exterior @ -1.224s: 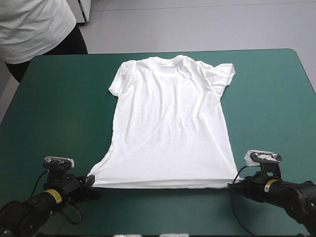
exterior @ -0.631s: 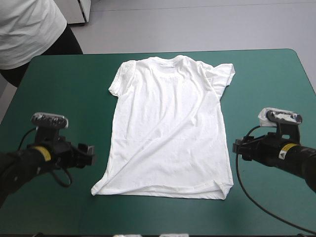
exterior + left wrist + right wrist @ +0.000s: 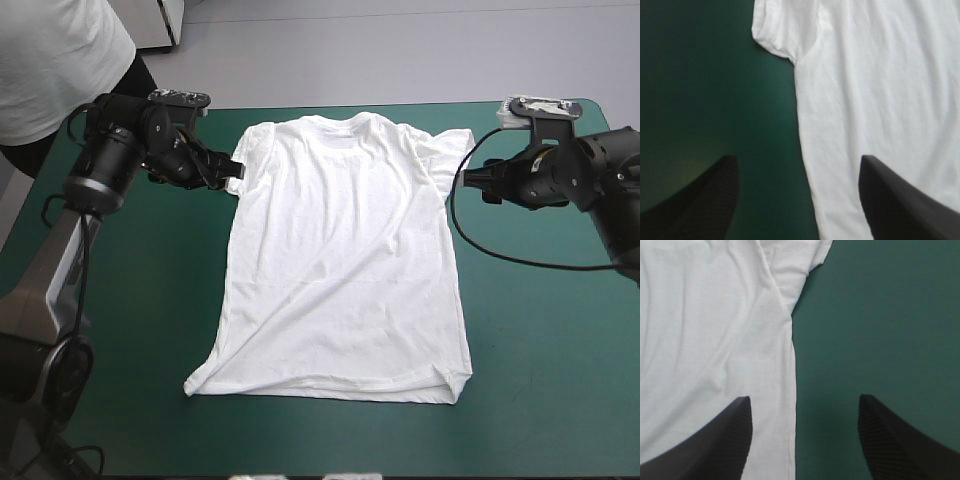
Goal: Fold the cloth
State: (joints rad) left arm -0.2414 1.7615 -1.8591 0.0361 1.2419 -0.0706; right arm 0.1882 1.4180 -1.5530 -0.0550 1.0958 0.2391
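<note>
Sleeve pickup is prob. the step in hand: both arms are up at the far end of the T-shirt point(image 3: 345, 260), which lies spread flat on the teal-green cover point(image 3: 120, 300), collar toward the far edge, hem toward the near one. The left gripper point(image 3: 232, 172) hovers just beside the left sleeve point(image 3: 782, 30), fingers wide apart w/ nothing btw them. In its wrist view one finger is over bare cover, the other over the shirt's side edge. To do it well, come down w/ one finger slid under the cloth edge and pinch both layers, not just the top one. Mid-shirt shows a few diagonal creases, so lift low and draw gently outward before folding in. The right gripper point(image 3: 478, 185) sits just off the right sleeve point(image 3: 807, 260), likewise spread and empty, straddling the side edge. Both sides should grab at matching height, else the fold line skews.
</note>
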